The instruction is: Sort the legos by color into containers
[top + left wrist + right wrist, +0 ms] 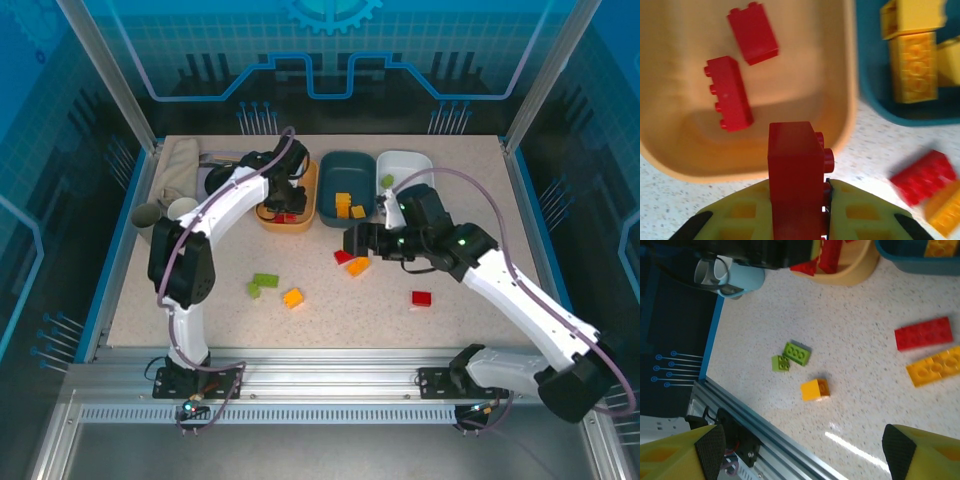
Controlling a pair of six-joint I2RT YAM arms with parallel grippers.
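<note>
Left gripper (799,200), nearest the lens in the left wrist view: its yellow fingers (860,215) were pressed in on an upright red brick (795,160), held above the orange tub (670,150). Two further red bricks (729,93) lay apart on that tub's floor. Just to its right, the dark teal tub (875,102) held orange-yellow bricks (914,67).

From the top camera, the three tubs stood in a row at the far side of the table (480,210): orange tub (312,195) on the left, dark teal tub (330,170) in the middle and white tub (410,165) on the right. The white tub contained one light green brick (387,181). The left gripper (285,195) reached in over the orange tub.

The right gripper (352,240) hung over the table on the near side of the teal tub. In the right wrist view its fingers (710,447) were spread wide, with nothing between them.

Loose bricks remained on the table. A flat red brick (923,333) and a long orange-yellow brick (935,366) lay just beside each other, close to the right gripper. A lone red brick (421,298) lay farther right. Two green bricks (796,353) and a small yellow brick (815,389) lay near one another towards the left. Two mugs (182,208) stood at the table's left edge, near the orange tub.
</note>
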